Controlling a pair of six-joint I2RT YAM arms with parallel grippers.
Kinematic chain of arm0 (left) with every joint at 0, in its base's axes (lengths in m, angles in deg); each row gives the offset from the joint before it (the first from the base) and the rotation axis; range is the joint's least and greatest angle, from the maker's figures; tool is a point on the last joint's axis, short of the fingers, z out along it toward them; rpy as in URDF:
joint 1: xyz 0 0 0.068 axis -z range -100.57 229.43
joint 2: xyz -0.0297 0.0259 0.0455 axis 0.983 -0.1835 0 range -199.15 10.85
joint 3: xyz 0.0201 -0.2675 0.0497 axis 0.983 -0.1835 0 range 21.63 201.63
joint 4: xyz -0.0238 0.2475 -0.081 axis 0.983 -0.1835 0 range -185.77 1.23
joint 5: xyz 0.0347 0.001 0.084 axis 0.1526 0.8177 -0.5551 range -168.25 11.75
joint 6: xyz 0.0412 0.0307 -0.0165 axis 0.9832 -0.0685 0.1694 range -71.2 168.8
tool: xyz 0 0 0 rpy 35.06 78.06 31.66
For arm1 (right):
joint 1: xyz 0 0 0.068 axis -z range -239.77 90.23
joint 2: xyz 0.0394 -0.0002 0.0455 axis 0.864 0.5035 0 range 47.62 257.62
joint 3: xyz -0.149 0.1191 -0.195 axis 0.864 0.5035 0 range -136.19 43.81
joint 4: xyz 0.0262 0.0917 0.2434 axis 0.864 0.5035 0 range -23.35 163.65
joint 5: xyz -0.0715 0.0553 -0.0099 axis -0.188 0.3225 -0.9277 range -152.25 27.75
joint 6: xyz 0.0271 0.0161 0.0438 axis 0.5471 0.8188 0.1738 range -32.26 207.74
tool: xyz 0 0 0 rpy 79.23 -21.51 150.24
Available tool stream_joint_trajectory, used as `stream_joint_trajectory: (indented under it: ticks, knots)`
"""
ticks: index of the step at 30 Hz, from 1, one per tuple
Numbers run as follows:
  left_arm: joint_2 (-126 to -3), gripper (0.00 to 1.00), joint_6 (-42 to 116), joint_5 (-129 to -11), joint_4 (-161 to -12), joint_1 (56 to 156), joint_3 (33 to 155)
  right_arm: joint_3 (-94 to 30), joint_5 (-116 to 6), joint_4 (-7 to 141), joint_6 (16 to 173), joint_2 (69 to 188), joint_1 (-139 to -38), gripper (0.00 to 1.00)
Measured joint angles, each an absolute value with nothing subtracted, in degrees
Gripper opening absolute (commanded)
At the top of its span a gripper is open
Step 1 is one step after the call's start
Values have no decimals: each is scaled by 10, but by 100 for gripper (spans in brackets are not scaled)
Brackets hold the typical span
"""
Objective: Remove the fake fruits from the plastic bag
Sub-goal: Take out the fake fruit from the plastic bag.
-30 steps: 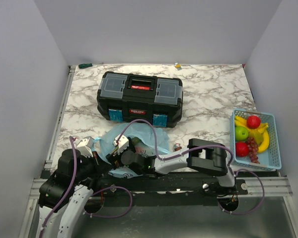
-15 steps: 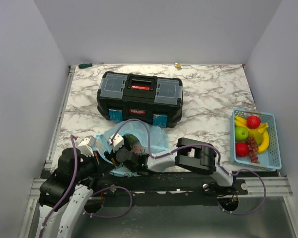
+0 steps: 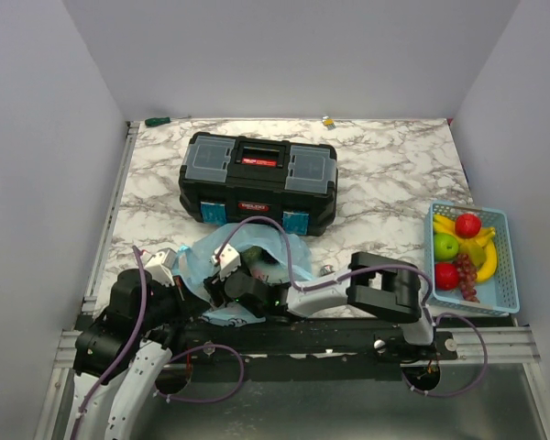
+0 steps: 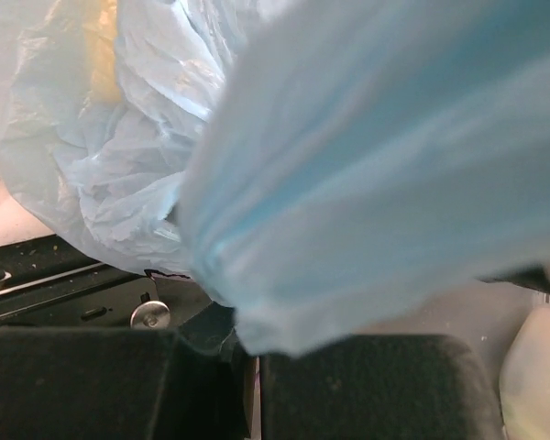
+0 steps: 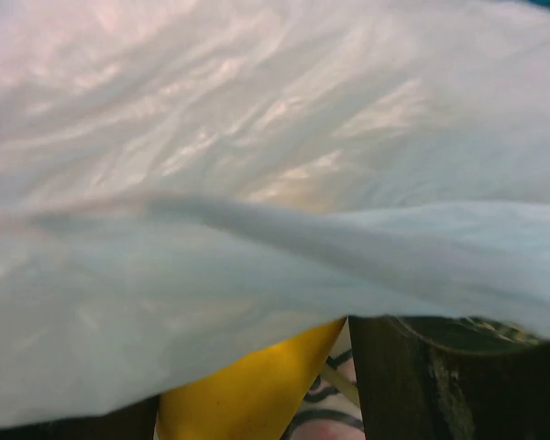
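Observation:
The light-blue plastic bag [image 3: 289, 249] lies crumpled near the table's front edge, in front of the toolbox. My left gripper [image 3: 176, 273] is shut on the bag's left rim; in the left wrist view the film [image 4: 367, 183] is pinched between the dark pads [image 4: 367, 390]. My right gripper [image 3: 247, 268] reaches inside the bag's mouth. In the right wrist view the film [image 5: 257, 183] drapes over the jaws, and a yellow fake fruit [image 5: 247, 390] lies between them, with a gap still showing beside the right finger [image 5: 440, 385]. A dark green item shows in the bag's mouth in the top view.
A black toolbox [image 3: 258, 181] stands behind the bag. A light-blue mesh basket [image 3: 509, 266] at the right edge holds bananas, apples and grapes. A small object [image 3: 327, 271] lies right of the bag. A green tool [image 3: 158, 120] rests at the back left.
The right arm pushed left, deeper into the bag, then drew back a little, and its jaws narrowed. The bag's rim has shifted around it. The left gripper held still.

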State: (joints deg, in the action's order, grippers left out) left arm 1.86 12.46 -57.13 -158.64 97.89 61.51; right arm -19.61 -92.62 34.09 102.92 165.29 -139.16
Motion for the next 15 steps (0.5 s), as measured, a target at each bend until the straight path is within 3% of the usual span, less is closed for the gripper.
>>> stream_joint_trajectory:
  ticks: [15]
  knots:
    - [3,0,149,-583,-1567,979,588,-127,-891,414,1084,1484,-1392,7]
